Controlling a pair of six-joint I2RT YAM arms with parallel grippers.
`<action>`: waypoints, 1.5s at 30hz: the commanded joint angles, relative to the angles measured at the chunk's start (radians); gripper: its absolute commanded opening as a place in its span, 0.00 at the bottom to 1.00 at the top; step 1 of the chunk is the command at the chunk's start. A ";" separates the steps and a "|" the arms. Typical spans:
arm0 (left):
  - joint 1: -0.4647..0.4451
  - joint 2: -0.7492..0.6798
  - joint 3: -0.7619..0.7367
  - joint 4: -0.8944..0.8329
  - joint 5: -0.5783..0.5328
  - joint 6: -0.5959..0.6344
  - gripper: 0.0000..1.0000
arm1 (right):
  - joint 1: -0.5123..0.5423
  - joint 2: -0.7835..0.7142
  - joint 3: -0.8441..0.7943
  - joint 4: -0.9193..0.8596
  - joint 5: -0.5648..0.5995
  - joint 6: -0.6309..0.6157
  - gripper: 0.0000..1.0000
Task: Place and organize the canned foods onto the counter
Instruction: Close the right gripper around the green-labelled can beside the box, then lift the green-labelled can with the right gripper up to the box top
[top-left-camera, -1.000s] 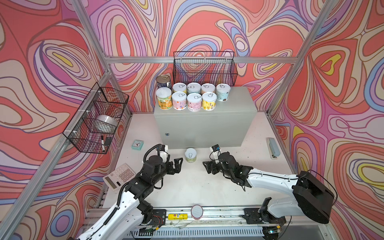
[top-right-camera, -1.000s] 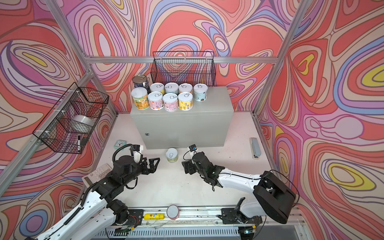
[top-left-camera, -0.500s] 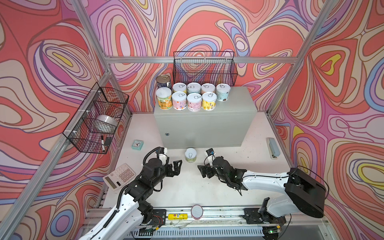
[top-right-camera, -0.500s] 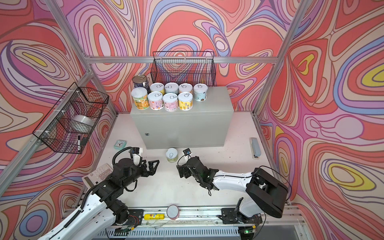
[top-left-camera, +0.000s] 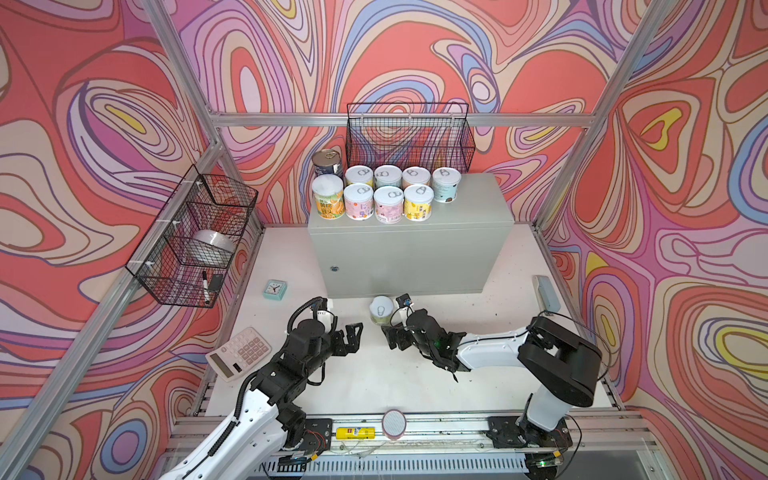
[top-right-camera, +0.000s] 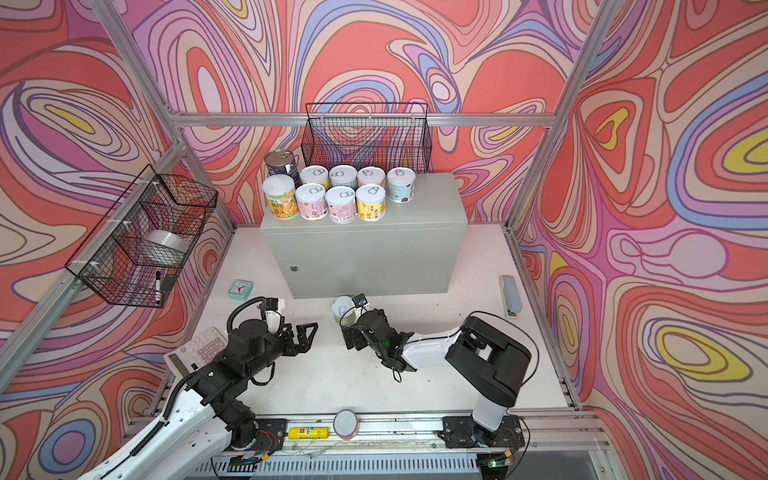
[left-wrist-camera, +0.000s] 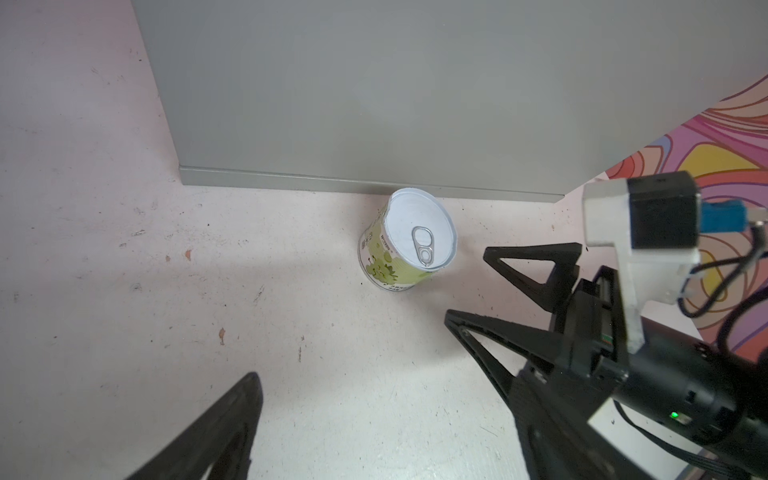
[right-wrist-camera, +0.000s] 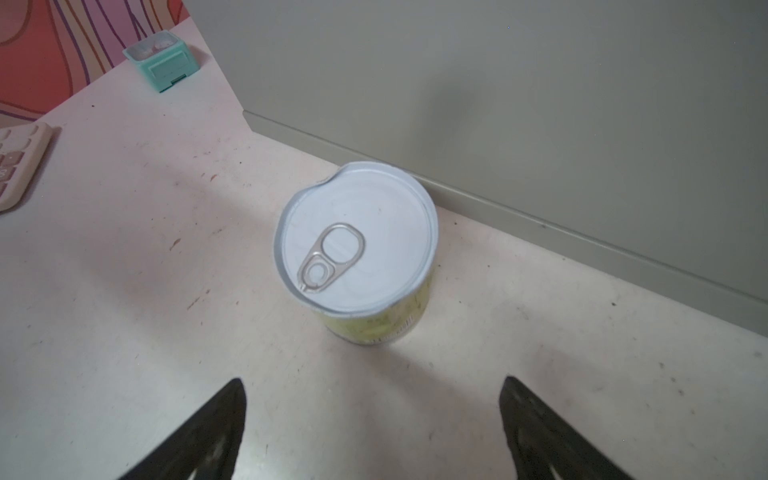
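Note:
One short can with a green label and white pull-tab lid (top-left-camera: 381, 309) (top-right-camera: 343, 309) stands upright on the table, just in front of the grey counter (top-left-camera: 478, 208). Several cans (top-left-camera: 386, 193) stand in two rows on the left part of the counter's top, two of them taller. My right gripper (top-left-camera: 387, 337) (right-wrist-camera: 372, 380) is open, low over the table, a little short of the green can (right-wrist-camera: 357, 249), with nothing between its fingers. My left gripper (top-left-camera: 356, 337) is open and empty, facing the right one. In the left wrist view the can (left-wrist-camera: 409, 239) and the right gripper (left-wrist-camera: 467, 282) both show.
A calculator (top-left-camera: 239, 353) and a teal clock (top-left-camera: 275, 289) lie at the left of the table. A grey stapler-like object (top-left-camera: 544, 293) lies at the right. A yellow tube (top-left-camera: 355, 432) and a pink-rimmed disc (top-left-camera: 395, 422) sit on the front rail. Black wire baskets (top-left-camera: 195, 237) (top-left-camera: 409, 137) hang on the walls.
My right gripper has slid left toward the green can and its jaws have opened wider. The left gripper has barely moved.

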 joint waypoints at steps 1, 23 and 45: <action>0.002 -0.037 -0.018 0.000 -0.022 -0.020 0.95 | 0.008 0.081 0.048 0.085 0.029 -0.016 0.98; 0.002 -0.036 -0.008 -0.031 -0.014 -0.001 0.95 | -0.013 0.378 0.286 0.103 0.240 -0.009 0.94; 0.002 0.038 0.107 -0.045 -0.019 0.008 0.94 | -0.014 -0.361 0.048 -0.408 0.133 0.103 0.00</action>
